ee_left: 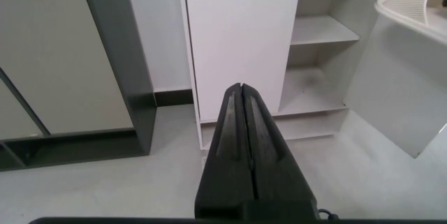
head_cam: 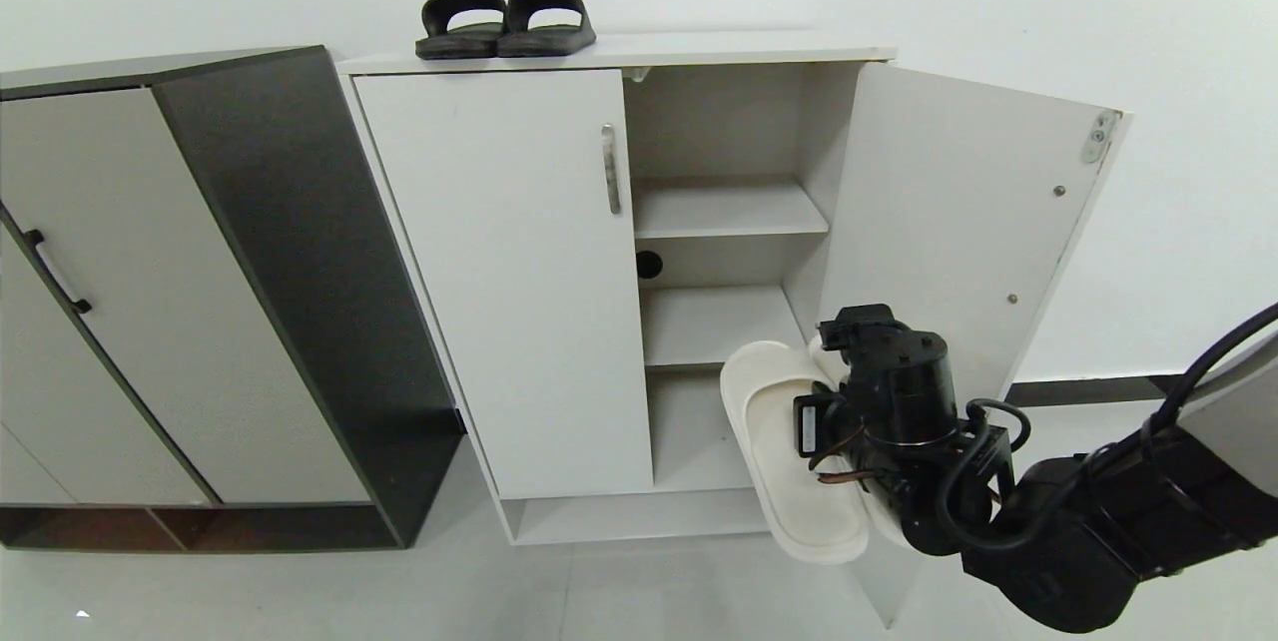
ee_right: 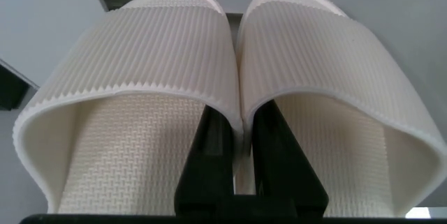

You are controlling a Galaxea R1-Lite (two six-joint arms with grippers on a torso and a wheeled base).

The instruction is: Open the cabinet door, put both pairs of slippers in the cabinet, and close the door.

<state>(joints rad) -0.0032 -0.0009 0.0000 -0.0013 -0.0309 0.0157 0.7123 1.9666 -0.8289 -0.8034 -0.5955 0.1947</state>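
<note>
The right arm comes in low from the right, its forearm slanting up and leftward so that the wrist sits just in front of the open door of the white cabinet. Its pincer is clamped on the pair of white slippers. One finger is slid under each strap, pinching the two inner strap walls together. The pair hangs steeply tilted, side by side, just outside the open right compartment, its upper end about level with the lower shelf and its lower end toward the floor. The black slippers lie together on the cabinet's top, above the closed left door. The left pincer is pressed together with nothing in it, pointing toward the cabinet's base from above the floor.
</note>
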